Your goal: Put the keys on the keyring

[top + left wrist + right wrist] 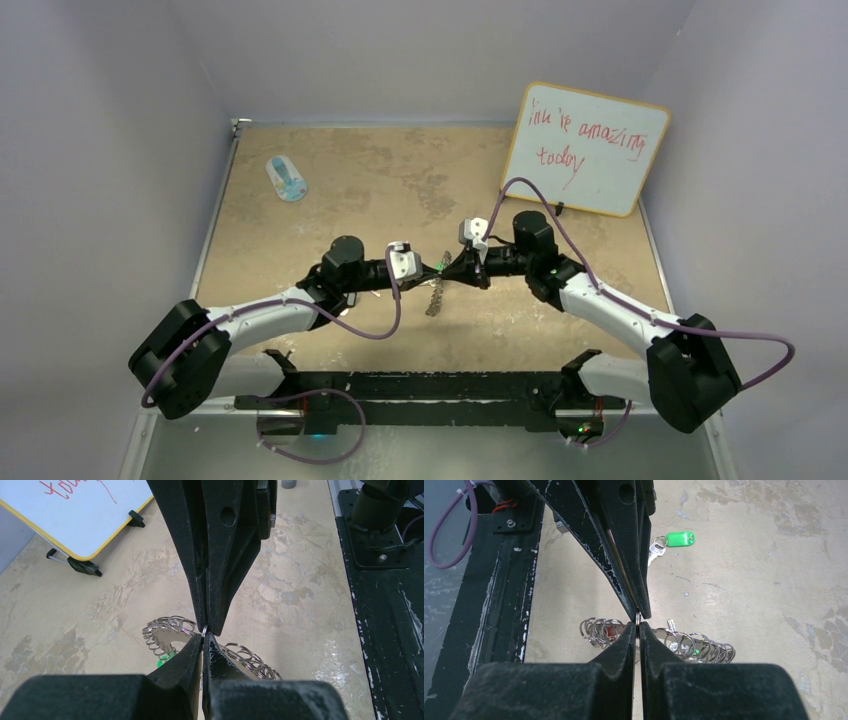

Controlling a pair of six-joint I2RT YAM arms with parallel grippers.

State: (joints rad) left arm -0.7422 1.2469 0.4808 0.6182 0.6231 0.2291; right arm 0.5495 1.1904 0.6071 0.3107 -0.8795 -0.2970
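Two arms share the keyring above the table.
We see the left gripper and right gripper both pinched tight on its rim loops; a green-tagged key lies apart.

both arms reaching in, grippers tip to tip

left arm runs from its base at the near left, elbow low, forearm angled inward toward the centre. right arm mirrors it from the near right. the wrists point at each other, roughly level. left gripper: fingers pressed together, closed to a hairline at the tips. right gripper: fingers drawn together, only a thin slit between them. the two sets of tips meet nose to nose. a wire loop of the keyring sits right at that junction; cannot tell which pair pinches it.
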